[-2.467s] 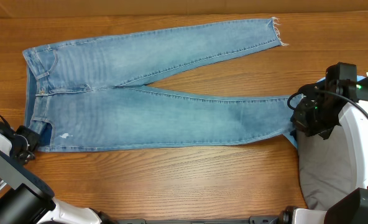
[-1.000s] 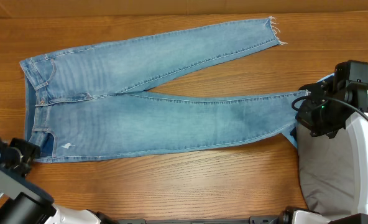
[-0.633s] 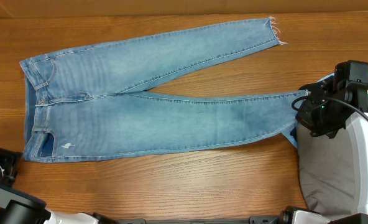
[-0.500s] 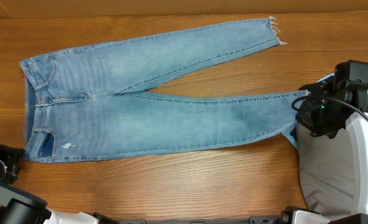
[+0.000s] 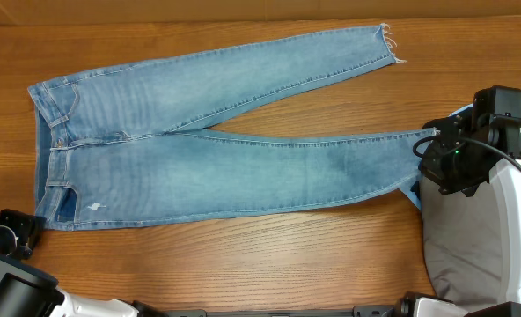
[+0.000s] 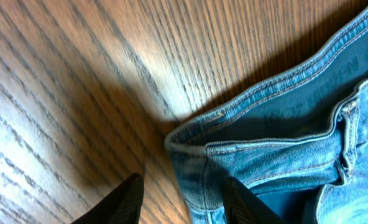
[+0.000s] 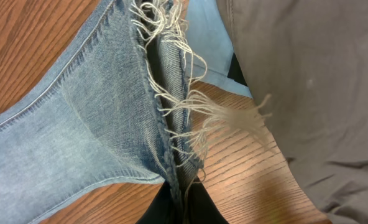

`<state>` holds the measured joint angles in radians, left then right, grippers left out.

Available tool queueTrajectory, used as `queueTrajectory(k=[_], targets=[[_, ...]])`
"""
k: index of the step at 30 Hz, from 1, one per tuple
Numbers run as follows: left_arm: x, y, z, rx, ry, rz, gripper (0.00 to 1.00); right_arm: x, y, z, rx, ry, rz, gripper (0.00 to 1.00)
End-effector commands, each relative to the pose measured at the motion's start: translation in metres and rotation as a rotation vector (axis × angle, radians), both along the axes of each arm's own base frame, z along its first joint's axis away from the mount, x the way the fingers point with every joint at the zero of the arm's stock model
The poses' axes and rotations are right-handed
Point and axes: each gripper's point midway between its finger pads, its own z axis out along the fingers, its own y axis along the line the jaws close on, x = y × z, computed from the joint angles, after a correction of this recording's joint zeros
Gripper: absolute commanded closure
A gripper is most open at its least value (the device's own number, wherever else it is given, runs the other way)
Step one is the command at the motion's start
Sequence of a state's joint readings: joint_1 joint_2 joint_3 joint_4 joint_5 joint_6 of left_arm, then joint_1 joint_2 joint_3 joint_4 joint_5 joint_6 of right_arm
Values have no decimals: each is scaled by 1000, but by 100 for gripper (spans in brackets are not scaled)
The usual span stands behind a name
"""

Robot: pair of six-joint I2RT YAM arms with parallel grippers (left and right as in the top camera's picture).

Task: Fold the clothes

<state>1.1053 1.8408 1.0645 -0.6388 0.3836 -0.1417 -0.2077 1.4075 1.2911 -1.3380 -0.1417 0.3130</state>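
The light-blue jeans [image 5: 199, 158] lie on the wooden table, the near leg's end held up off it, waistband at the left, legs spread to the right. The far leg's frayed hem [image 5: 386, 44] is at the back right. A small white distressed spot [image 5: 94, 207] is near the front left corner. My right gripper [image 5: 428, 154] is shut on the near leg's frayed hem [image 7: 171, 118], pinched between the black fingers [image 7: 183, 199]. My left gripper [image 5: 14, 236] is open, off the jeans at their front left corner; in the left wrist view its fingers [image 6: 181, 202] straddle the waistband corner [image 6: 196, 149].
Grey-beige trousers [image 5: 467, 238] lie at the right under the right arm, seen also in the right wrist view [image 7: 308, 81]. A light-blue cloth edge [image 7: 209, 50] lies beneath them. Bare wood [image 5: 243, 264] runs along the table's front.
My left gripper let go of the jeans' front left waistband corner and drew back toward the front left. The jeans' waist end settled. The right gripper stayed shut on the hem.
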Motion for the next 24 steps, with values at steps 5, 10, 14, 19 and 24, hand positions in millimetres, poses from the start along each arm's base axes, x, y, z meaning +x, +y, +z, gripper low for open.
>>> queueTrajectory(k=[5,10,14,19,24], targets=[[-2,-12,-33,-74,38,-26,66,5,-2,10,-19,-38,9,94],[2,-18,-39,-106,23,-34,92,5,-2,10,-19,-38,9,94],[10,-22,-30,-130,-29,-38,96,6,-2,11,-20,-41,9,94],[17,-18,10,-89,-87,-42,96,2,-1,18,-18,-44,1,95],[19,-13,85,18,-146,-19,96,3,-1,51,-18,-93,-48,96]])
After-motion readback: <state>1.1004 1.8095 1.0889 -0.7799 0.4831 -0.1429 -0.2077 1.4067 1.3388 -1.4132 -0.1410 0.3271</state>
